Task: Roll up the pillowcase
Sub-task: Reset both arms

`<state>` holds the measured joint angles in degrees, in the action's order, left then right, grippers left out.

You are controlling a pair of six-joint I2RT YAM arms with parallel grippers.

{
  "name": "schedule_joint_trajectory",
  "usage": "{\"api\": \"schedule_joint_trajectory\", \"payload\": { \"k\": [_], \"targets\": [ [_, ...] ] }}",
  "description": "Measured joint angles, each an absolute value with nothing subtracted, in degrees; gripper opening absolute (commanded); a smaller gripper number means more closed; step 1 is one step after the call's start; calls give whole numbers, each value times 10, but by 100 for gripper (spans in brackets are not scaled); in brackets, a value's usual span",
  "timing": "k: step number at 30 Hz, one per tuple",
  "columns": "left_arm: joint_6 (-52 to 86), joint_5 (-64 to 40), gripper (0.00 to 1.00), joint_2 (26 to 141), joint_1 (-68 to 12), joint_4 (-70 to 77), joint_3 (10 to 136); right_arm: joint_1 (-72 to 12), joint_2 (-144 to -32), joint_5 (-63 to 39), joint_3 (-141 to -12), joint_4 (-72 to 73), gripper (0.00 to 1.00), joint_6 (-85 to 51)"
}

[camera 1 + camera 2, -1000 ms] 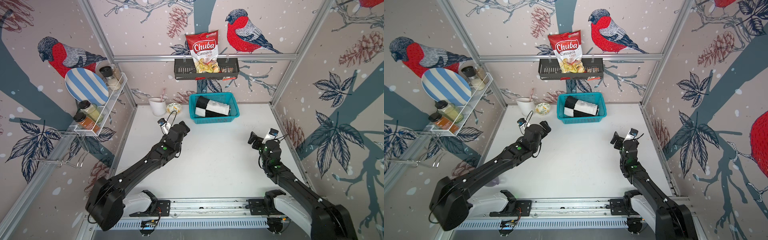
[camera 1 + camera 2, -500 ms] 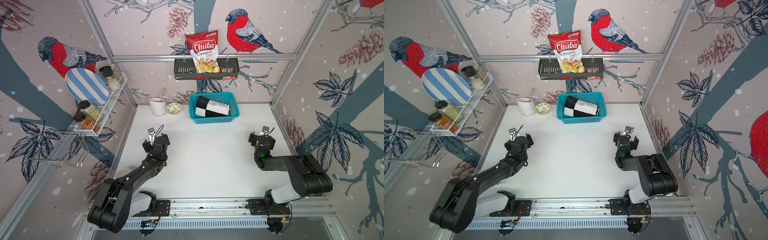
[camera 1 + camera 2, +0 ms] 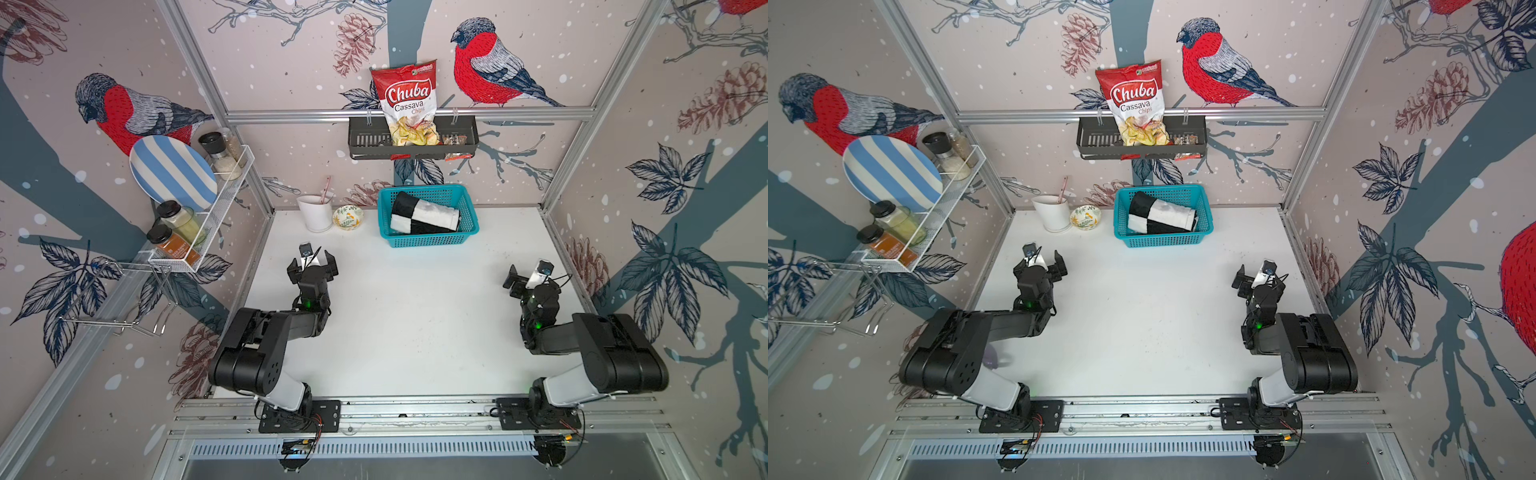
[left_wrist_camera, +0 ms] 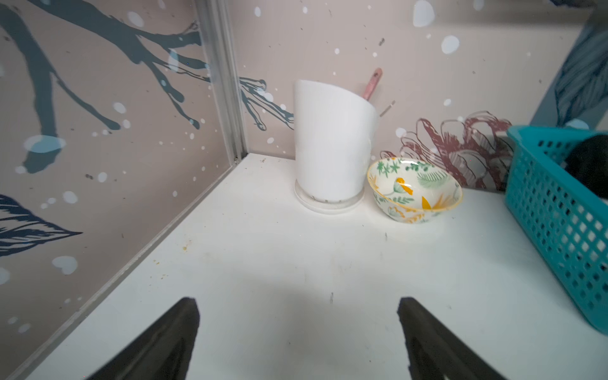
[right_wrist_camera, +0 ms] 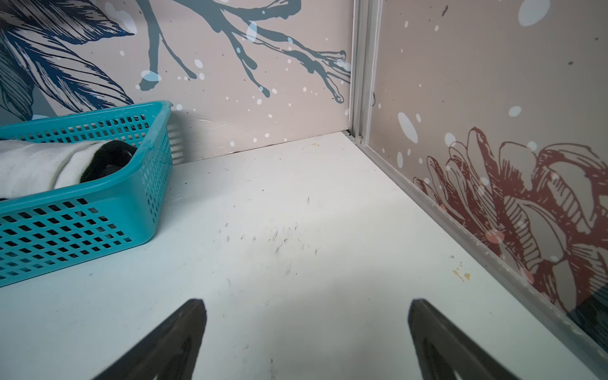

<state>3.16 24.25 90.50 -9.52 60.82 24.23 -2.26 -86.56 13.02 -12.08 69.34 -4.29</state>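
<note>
The pillowcase [image 3: 424,218] [image 3: 1160,218] lies rolled into a black-and-white bundle inside the teal basket [image 3: 430,241] [image 3: 1163,241] at the back of the table in both top views. The right wrist view shows its white end [image 5: 33,164] above the basket wall [image 5: 98,223]. In the left wrist view only a black bit [image 4: 589,164] shows. My left gripper [image 3: 311,262] [image 3: 1042,266] [image 4: 297,306] is open and empty, left of and in front of the basket. On the right side of the table, my right gripper [image 3: 530,276] [image 3: 1254,278] [image 5: 306,306] stands open and empty too.
A white cup [image 3: 315,212] [image 4: 332,148] and a small patterned bowl [image 3: 348,217] [image 4: 414,190] stand left of the basket by the back wall. A wire shelf [image 3: 199,216] with jars hangs on the left wall. A black rack [image 3: 411,141] with a chips bag hangs above the basket.
Both arms have folded back toward the front rail. The left gripper has drawn away from the basket to the left side; the right gripper has stayed near the right wall.
</note>
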Motion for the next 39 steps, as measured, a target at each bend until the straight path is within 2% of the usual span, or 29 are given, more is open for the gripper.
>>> {"api": "schedule_joint_trajectory", "payload": {
  "k": [3,9,12,18,23,39],
  "targets": [
    [22,240,96,905,-91,635,229,-22,-866,126,-122,693,100,-43],
    [12,215,97,781,-87,577,253,-22,-865,120,-123,694,100,-43],
    [11,208,97,752,-72,559,225,-22,-865,120,-123,694,100,-43],
    [11,165,97,804,-35,610,132,-20,-865,116,-123,694,100,-43],
    [12,117,98,879,-22,689,116,-14,-865,106,-126,693,100,-43],
    [11,73,98,889,-19,715,132,-11,-865,101,-126,687,100,-44]
  ]
}}
